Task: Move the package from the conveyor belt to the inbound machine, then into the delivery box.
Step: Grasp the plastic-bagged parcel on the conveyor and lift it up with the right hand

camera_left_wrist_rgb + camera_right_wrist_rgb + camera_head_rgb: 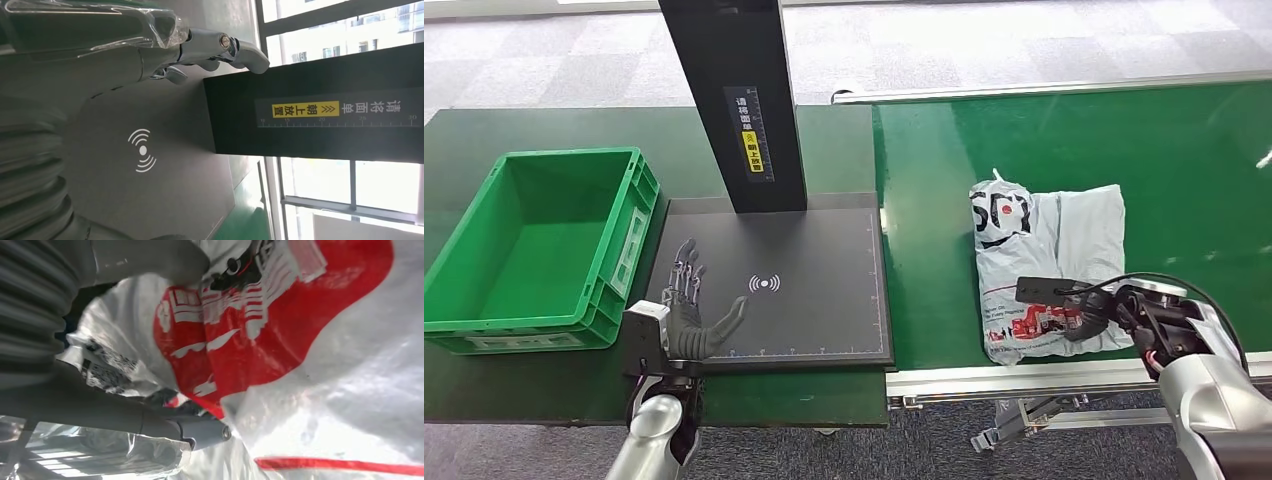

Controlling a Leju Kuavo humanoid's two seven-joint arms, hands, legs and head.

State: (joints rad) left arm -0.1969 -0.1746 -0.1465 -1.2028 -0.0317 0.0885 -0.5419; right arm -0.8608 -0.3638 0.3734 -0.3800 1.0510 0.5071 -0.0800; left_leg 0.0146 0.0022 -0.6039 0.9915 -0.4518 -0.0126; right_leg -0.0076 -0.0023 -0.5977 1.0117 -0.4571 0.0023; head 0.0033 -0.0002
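A grey-white plastic package (1044, 240) with red and black print lies flat on the green conveyor belt (1184, 150), close to its near edge. My right hand (1109, 310) sits on the package's near right corner. In the right wrist view, the thumb and fingers (190, 430) close around crumpled film of the package (300, 340). The black inbound machine plate (824, 310) with a white signal mark lies left of the belt. My left hand (689, 315) hovers over the plate's near left corner with its fingers (235, 47) spread and nothing in it.
A black column (734, 100) with a yellow label rises from the plate's far edge. An empty green delivery box (639, 215) stands left of the plate on the dark table. The belt's metal rail (1024, 380) runs along its near edge.
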